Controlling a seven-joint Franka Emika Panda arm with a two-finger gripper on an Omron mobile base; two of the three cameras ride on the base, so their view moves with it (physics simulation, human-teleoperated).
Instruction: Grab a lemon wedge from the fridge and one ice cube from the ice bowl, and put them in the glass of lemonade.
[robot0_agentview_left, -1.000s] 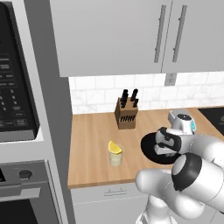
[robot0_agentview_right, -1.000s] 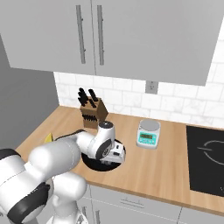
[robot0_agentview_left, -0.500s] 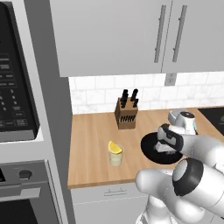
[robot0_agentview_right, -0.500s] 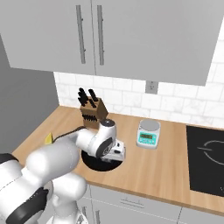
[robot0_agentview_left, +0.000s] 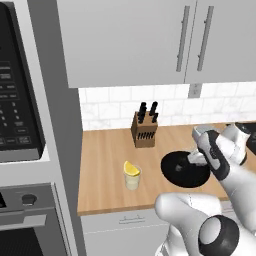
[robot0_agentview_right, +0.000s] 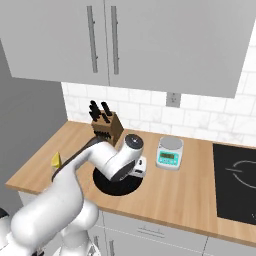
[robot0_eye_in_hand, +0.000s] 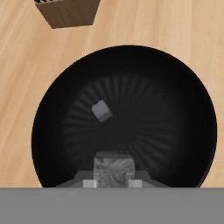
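I've got the gripper (robot0_eye_in_hand: 113, 183) down over the ice bowl (robot0_eye_in_hand: 57, 100), jaws pinched in on an ice cube (robot0_eye_in_hand: 113, 168) that sits right between the fingertips in the hand view. Looks like a real grip, not just contact, and the cube is already lifted off the bowl floor. A second, smaller cube (robot0_eye_in_hand: 101, 110) lies loose on the bowl floor, apart from the held one, further from the hand.

Lemon wedge (robot0_agentview_left: 131, 169) is already perched on the glass of lemonade (robot0_agentview_left: 132, 179), so I read the fridge half as done and the ice as what's left.

Relation that matters next: from the left base view, the glass stands to the left of the ice bowl (robot0_agentview_left: 182, 170), on the counter (robot0_agentview_left: 105, 165), slightly nearer the counter's front edge, clear gap between the two. So the carry is up out of the bowl, then left. Knife block (robot0_agentview_left: 144, 131) sits behind that path, toward the wall, not in the way. The cube is roughly square, so no long axis to worry about; the glass mouth is partly taken by the wedge, so the drop wants the open side.

Writing: none legible. The scale (robot0_agentview_right: 169, 153) has a display panel, too small to read.
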